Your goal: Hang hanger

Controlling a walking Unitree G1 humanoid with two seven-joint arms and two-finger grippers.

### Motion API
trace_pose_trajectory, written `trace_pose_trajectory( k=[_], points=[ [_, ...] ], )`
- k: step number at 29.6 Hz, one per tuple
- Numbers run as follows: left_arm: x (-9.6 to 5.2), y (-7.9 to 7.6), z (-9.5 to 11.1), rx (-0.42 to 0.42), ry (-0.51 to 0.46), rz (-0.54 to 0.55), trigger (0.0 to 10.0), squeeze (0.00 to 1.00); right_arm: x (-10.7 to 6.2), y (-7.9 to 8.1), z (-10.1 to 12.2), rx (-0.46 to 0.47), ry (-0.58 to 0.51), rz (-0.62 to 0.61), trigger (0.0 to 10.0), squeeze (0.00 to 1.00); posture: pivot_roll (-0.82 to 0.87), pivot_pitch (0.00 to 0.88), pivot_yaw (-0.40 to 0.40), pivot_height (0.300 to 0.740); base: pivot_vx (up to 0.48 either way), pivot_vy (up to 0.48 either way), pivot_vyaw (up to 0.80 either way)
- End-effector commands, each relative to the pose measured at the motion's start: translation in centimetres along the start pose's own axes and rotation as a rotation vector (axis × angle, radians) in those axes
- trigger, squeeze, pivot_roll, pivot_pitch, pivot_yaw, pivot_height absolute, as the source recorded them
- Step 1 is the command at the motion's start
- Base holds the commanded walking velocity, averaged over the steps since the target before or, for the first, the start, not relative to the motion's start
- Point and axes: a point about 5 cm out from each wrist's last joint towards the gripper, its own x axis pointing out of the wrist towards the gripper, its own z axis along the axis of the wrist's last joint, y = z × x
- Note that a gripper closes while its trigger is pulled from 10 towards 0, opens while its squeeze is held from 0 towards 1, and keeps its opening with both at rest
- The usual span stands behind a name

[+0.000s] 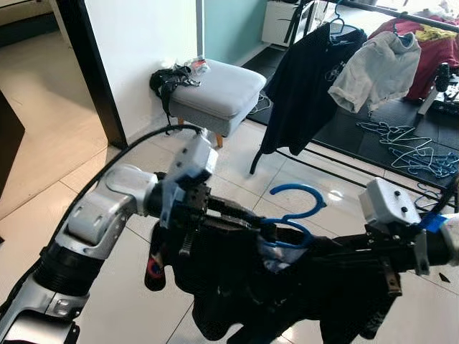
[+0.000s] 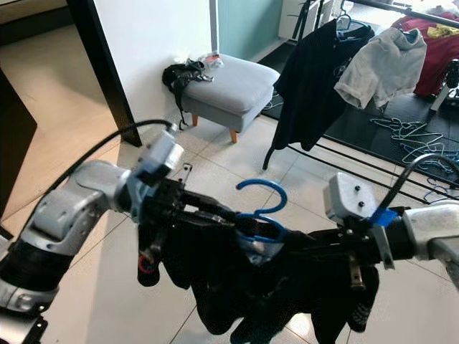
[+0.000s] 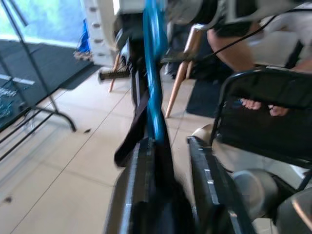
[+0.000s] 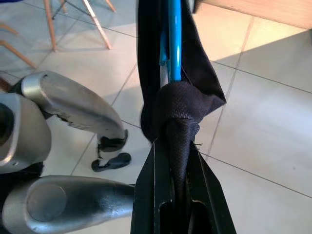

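so the pickup part looks done: the blue hanger (image 1: 294, 215) with a dark garment (image 1: 272, 287) draped on it is held up in front of the robot, left end effector (image 1: 215, 208) parted around one end, right end effector (image 1: 358, 251) pinched shut on the other end through the fabric. hook points up. what's left is basically the whole hang: the clothes rack (image 1: 401, 14), with a black shirt (image 1: 308, 79) and others, is well apart across the tiled floor (image 1: 143, 272), so i'd guess walk over first.
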Motion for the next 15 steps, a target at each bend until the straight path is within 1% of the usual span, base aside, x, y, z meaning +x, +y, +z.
trace_pose_trajectory(
  k=[1, 5, 6, 7, 8, 9, 10, 11, 12, 13, 14, 15],
  points=[
    [-0.1, -0.3, 0.0, -0.013, -0.004, -0.024, 10.0, 1.00, 0.2, 0.0, 0.2, -0.019, -0.008, -0.005, 0.0, 0.00, -0.06, 0.125, -0.033, 0.740, 0.000, 0.000, 0.00],
    [-0.3, 0.1, -0.2, -0.017, -0.009, 0.012, 10.0, 1.00, 0.3, -0.1, 0.0, -0.010, -0.009, -0.022, 0.0, 0.00, -0.06, 0.125, -0.033, 0.740, 0.000, 0.000, 0.00],
    [-0.7, 0.6, -0.5, -0.021, -0.009, 0.057, 10.0, 1.00, 0.4, -0.1, -0.3, 0.003, -0.009, -0.038, 0.0, 0.00, -0.06, 0.125, -0.033, 0.740, 0.000, 0.000, 0.00],
    [-0.7, 0.6, -0.5, -0.021, -0.009, 0.057, 10.0, 1.00, 0.4, -0.1, -0.3, 0.003, -0.009, -0.038, 0.0, 0.00, -0.06, 0.125, -0.033, 0.740, 0.000, 0.000, 0.00],
    [-1.3, 1.3, -0.8, -0.019, -0.003, 0.124, 10.0, 1.00, 0.4, -0.3, -0.7, 0.019, -0.003, -0.065, 0.0, 0.00, -0.07, 0.129, -0.037, 0.740, 0.000, 0.000, 0.00],
    [-1.3, 1.3, -0.8, -0.019, -0.003, 0.124, 10.0, 1.00, 0.4, -0.3, -0.7, 0.019, -0.003, -0.065, 0.0, 0.00, -0.07, 0.129, -0.037, 0.740, 0.000, 0.000, 0.00],
    [-2.0, 2.0, -1.2, -0.020, 0.006, 0.190, 10.0, 1.00, 0.5, -0.5, -1.1, 0.036, 0.004, -0.095, 0.0, 0.00, -0.07, 0.129, -0.037, 0.740, 0.000, 0.000, 0.00],
    [-3.0, 2.9, -1.7, -0.014, 0.023, 0.295, 10.0, 1.00, 0.5, -0.8, -1.7, 0.069, 0.006, -0.146, 0.0, 0.00, -0.07, 0.132, -0.035, 0.740, 0.000, 0.000, 0.00],
    [-3.0, 2.9, -1.7, -0.014, 0.023, 0.295, 10.0, 1.00, 0.5, -0.8, -1.7, 0.069, 0.006, -0.146, 0.0, 0.00, -0.07, 0.132, -0.035, 0.740, 0.000, 0.000, 0.00],
    [-4.5, 3.8, -2.4, -0.017, 0.060, 0.433, 10.0, 1.00, 0.5, -1.3, -2.7, 0.112, 0.021, -0.222, 0.0, 0.00, -0.07, 0.136, -0.033, 0.740, 0.000, 0.000, 0.00],
    [-4.5, 3.8, -2.4, -0.017, 0.060, 0.433, 10.0, 1.00, 0.5, -1.3, -2.7, 0.112, 0.021, -0.222, 0.0, 0.00, -0.07, 0.136, -0.033, 0.740, 0.000, 0.000, 0.00],
    [-6.5, 4.7, -3.2, -0.042, 0.076, 0.616, 10.0, 1.00, 0.3, -2.1, -4.2, 0.184, 0.033, -0.348, 0.0, 0.00, -0.08, 0.140, -0.035, 0.740, 0.000, 0.000, 0.00]
  ],
)
